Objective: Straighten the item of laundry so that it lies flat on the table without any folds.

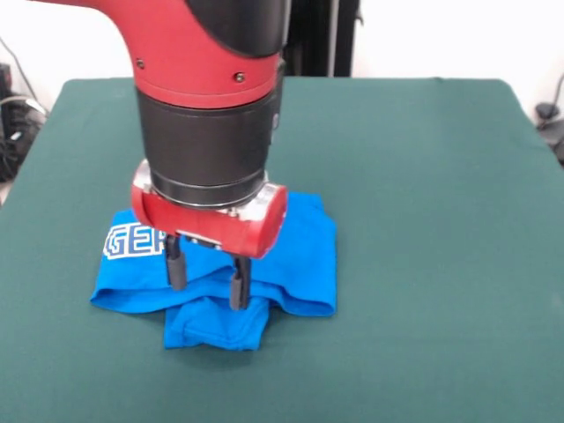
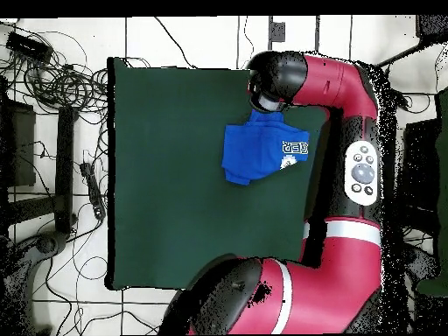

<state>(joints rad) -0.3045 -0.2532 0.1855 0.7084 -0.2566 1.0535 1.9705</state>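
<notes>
The bright blue T-shirt (image 1: 304, 256) lies crumpled and folded on the dark green table (image 1: 423, 176), left of centre in the front view. White lettering (image 1: 130, 241) shows at its left end, and a folded flap sticks out toward the near edge. My gripper (image 1: 208, 280) hangs straight down over the shirt's near edge, its two black fingers (image 1: 176, 264) apart and their tips above the cloth. It is open. In the overhead view the shirt (image 2: 254, 150) lies near the table's (image 2: 175, 175) right edge. The arm's wrist (image 2: 271, 80) hides the gripper there.
The red arm (image 2: 350, 175) curves along the table's right side in the overhead view. Cables and black gear (image 2: 61, 96) lie on the floor beyond the table's left edge. Green cloth stretches to the right of the shirt in the front view.
</notes>
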